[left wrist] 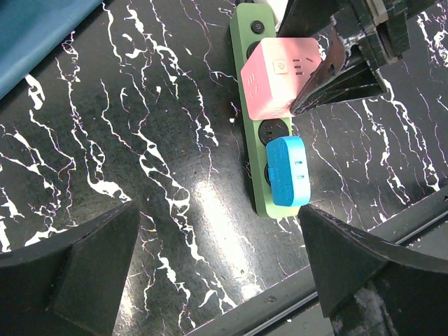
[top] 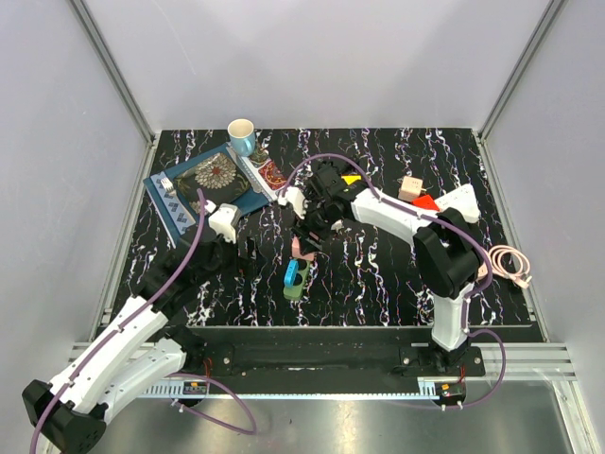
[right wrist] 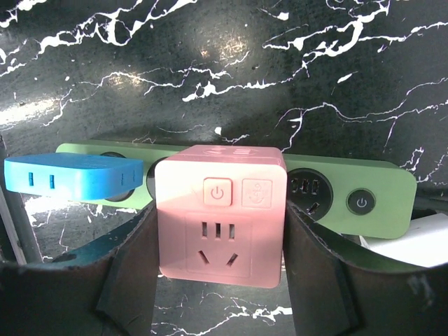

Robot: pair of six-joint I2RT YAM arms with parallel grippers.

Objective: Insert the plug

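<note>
A green power strip point(top: 295, 289) lies mid-table, also seen in the left wrist view point(left wrist: 260, 203) and the right wrist view point(right wrist: 388, 183). A blue plug block point(top: 290, 275) point(left wrist: 288, 171) point(right wrist: 70, 178) sits in its near-end socket. My right gripper point(top: 307, 242) point(right wrist: 220, 231) is shut on a pink cube plug point(top: 304, 250) point(left wrist: 280, 77) point(right wrist: 220, 210), held against the strip's middle sockets; I cannot tell how deep it sits. My left gripper point(top: 248, 253) point(left wrist: 218, 210) is open and empty, hovering just left of the strip.
A blue mat point(top: 165, 194) with a patterned plate point(top: 216, 175) and a cup point(top: 242, 135) lies at back left. A wooden block point(top: 410, 187), red and yellow pieces point(top: 425, 201) and a coiled pink cable point(top: 510, 263) lie at the right. The table's front rail point(left wrist: 336, 266) is near.
</note>
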